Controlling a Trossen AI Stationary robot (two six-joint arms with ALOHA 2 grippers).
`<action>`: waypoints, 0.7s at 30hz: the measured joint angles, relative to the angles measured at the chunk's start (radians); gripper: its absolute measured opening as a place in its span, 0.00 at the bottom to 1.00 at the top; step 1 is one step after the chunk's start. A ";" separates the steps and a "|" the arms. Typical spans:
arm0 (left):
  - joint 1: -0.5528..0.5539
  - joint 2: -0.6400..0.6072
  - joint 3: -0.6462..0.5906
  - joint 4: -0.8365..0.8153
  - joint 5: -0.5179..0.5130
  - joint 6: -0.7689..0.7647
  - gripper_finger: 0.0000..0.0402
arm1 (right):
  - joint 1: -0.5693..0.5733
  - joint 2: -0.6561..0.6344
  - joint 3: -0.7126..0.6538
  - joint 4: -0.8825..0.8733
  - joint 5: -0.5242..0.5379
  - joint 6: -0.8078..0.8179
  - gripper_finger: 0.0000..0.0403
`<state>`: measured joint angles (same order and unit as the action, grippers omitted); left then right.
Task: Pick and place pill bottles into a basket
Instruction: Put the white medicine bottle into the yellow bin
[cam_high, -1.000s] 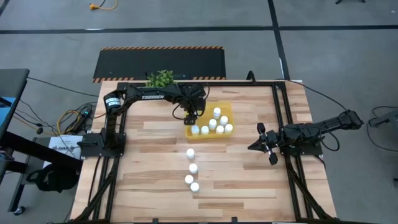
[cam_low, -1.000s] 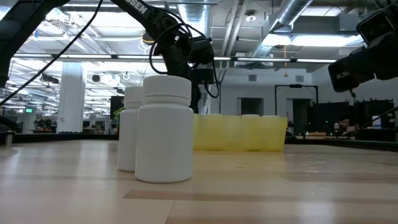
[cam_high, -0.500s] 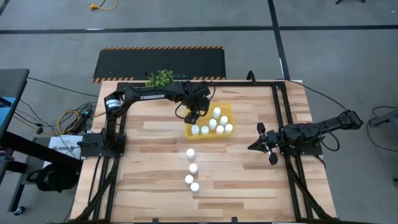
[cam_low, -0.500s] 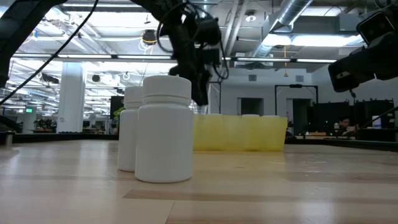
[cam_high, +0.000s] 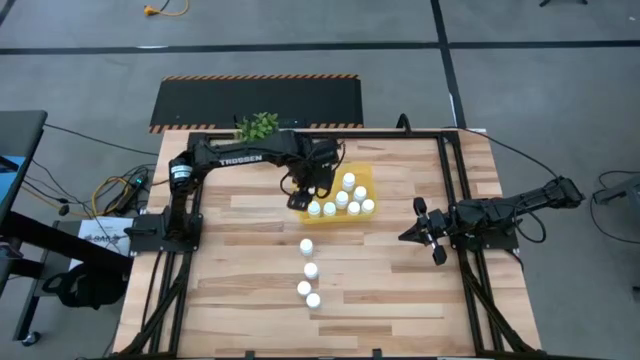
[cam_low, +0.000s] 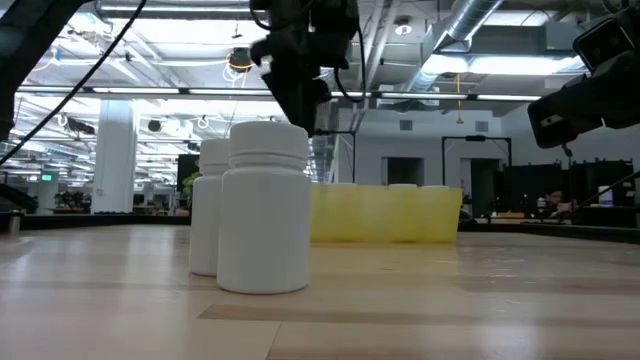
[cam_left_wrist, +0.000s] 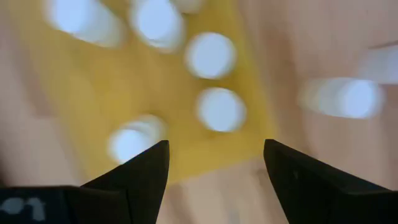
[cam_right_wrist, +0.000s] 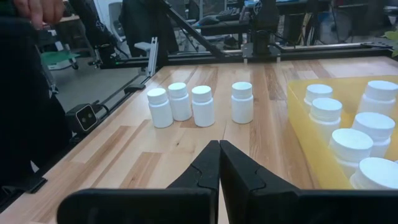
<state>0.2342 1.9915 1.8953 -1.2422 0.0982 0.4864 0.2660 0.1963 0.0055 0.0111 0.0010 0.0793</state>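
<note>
Over a pale wooden-plank desk (cam_high: 250, 270), the left arm's dark two-finger claw (cam_high: 300, 201) hangs released and empty above the near corner of a shallow yellow translucent plastic tray (cam_high: 366, 178), its fingers (cam_left_wrist: 140, 180) spread wide apart. Eight small white cylindrical pill bottles with round white caps (cam_high: 341, 200) stand upright inside the tray, clustered toward its right half. Four more identical bottles (cam_high: 309, 271) stand in an uneven line on the bare desk, well apart from the tray. The right arm's claw (cam_high: 426, 233) rests clenched on nothing near the desk's right edge. A small green potted plant (cam_high: 259, 126) sits at the far edge.
</note>
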 joint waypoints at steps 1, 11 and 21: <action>-0.001 0.000 -0.004 -0.015 0.028 -0.018 0.63 | 0.000 0.000 0.000 0.000 0.000 0.000 0.00; -0.019 -0.047 -0.136 -0.020 0.081 -0.371 0.63 | 0.000 0.000 0.000 0.000 0.000 0.000 0.00; -0.101 -0.281 -0.419 0.203 0.072 -0.592 0.63 | 0.000 0.000 0.000 0.000 0.000 0.000 0.00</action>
<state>0.1335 1.7106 1.4759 -1.0389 0.1703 -0.1060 0.2657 0.1963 0.0055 0.0113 0.0010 0.0795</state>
